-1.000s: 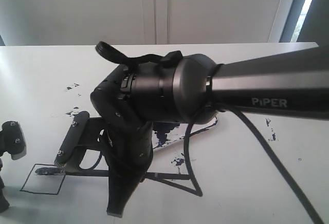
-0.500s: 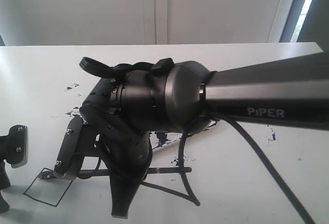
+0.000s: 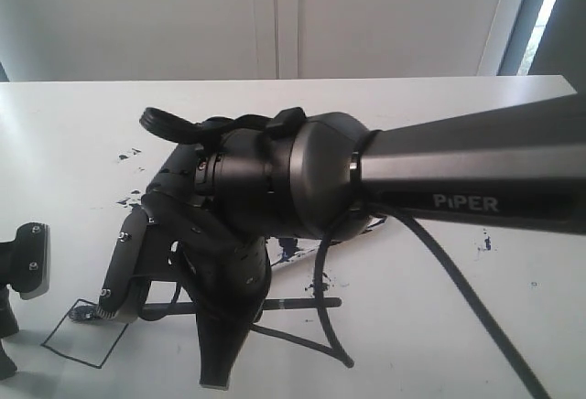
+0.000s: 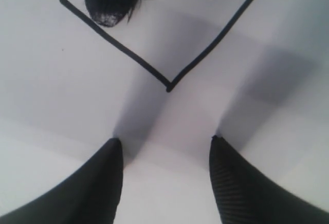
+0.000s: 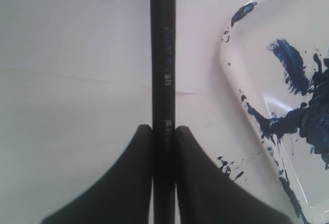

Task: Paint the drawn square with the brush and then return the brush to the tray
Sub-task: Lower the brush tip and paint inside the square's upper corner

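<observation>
The right hand (image 5: pixel 163 131) clamps the brush (image 5: pixel 163 54) by its handle, beside the paint-blotched tray (image 5: pixel 257 39); its bristles rest inside one corner of the drawn square (image 4: pixel 168 86), whose interior looks mostly bare white; the left hand (image 4: pixel 164 139) hangs wide and empty nearby; short, level strokes with light pressure, kept within the lines, should cover it best.

"PiPER" in pale letters on right arm (image 3: pixel 467 202), dark link, ext. view. On brush (image 5: pixel 163 80) handle: faint print, too blurred to read.
</observation>
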Controlling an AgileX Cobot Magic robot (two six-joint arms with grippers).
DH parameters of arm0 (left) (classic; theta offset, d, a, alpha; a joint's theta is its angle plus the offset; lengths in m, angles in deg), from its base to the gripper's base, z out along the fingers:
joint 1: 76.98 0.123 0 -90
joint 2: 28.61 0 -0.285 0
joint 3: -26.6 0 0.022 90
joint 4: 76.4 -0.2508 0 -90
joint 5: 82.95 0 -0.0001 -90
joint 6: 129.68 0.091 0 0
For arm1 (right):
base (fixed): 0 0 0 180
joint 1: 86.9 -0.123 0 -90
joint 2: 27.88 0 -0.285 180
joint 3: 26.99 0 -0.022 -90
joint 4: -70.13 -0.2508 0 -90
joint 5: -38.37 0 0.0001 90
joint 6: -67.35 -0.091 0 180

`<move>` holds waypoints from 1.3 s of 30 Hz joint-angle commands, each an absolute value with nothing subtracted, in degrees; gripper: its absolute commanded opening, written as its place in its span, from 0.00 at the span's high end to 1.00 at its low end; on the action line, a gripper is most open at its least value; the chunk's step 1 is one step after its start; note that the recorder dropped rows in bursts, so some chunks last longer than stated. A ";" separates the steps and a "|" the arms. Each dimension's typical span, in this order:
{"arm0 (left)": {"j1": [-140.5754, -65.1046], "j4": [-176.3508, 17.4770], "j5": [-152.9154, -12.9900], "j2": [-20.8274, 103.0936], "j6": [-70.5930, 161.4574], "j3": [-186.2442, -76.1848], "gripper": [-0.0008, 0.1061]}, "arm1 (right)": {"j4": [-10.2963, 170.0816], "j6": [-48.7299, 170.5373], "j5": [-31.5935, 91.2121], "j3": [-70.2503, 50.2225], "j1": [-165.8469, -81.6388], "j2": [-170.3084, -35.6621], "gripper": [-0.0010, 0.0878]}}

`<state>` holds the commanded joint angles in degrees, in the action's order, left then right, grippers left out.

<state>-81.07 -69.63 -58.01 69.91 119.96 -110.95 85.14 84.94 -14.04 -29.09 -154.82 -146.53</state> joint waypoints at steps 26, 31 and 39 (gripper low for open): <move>-81.07 -69.52 -58.00 69.91 119.96 -110.95 0.47 | 87.46 82.68 -15.39 -29.09 -157.19 -147.08 0.99; -81.07 -69.52 -58.00 69.91 119.96 -110.95 0.47 | 86.18 84.23 -15.75 -29.09 -157.19 -147.08 0.99; -81.07 -69.52 -58.13 69.91 119.96 -110.95 0.47 | 85.27 85.57 -16.58 -29.09 -157.82 -147.08 0.99</move>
<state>-81.07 -69.52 -58.13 69.91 119.96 -110.95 85.27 85.57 -16.58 -29.09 -157.82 -147.08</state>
